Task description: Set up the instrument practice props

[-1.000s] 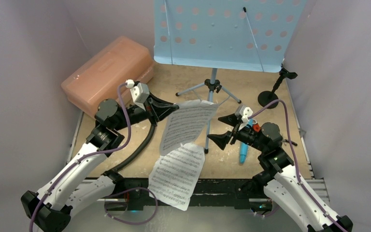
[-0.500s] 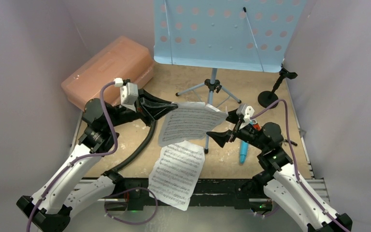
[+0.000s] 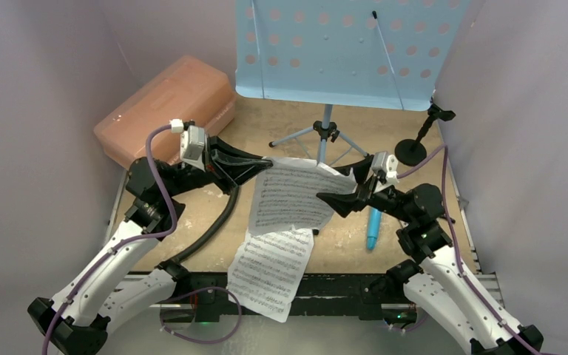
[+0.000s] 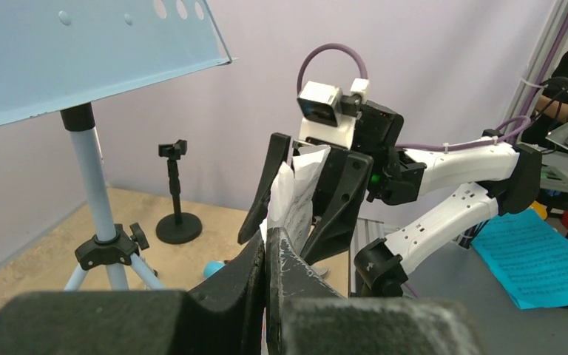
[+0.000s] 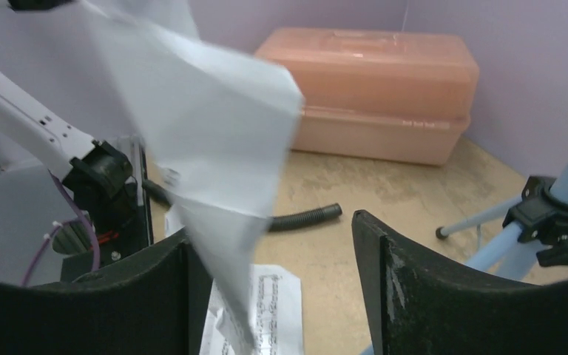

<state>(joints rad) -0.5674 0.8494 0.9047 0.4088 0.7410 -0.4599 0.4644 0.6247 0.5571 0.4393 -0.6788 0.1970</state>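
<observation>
Pale lilac walls are enclosing a tan tabletop [image 3: 414,248], and above it a white sheet-music page [image 3: 292,196] is hanging in the air between the two arms. The left pincer [image 3: 265,161] is pinching that page by its left edge, fingers pressed flat together on the paper. The right pincer [image 3: 334,191] is facing it from the opposite side with its jaws standing apart. The page's right edge is dangling inside the gap, lying against one finger while the other is standing clear (the right wrist view is showing this most plainly).

Beyond both pincers the light-blue perforated music stand [image 3: 340,52] is standing upright on its thin tripod [image 3: 325,137]. Beyond the right pincer and off to its right, the short black mic stand [image 3: 412,148] is standing on its round base. The turquoise microphone [image 3: 372,231] is lying on the board just behind and below the right pincer, close to its wrist. The second page [image 3: 270,270] is lying below the held one, nearer the arm bases, overhanging the table's near edge. Behind the left pincer a salmon-pink case [image 3: 166,103] is sitting, and a black hose [image 3: 211,233] is curving beneath that pincer.
</observation>
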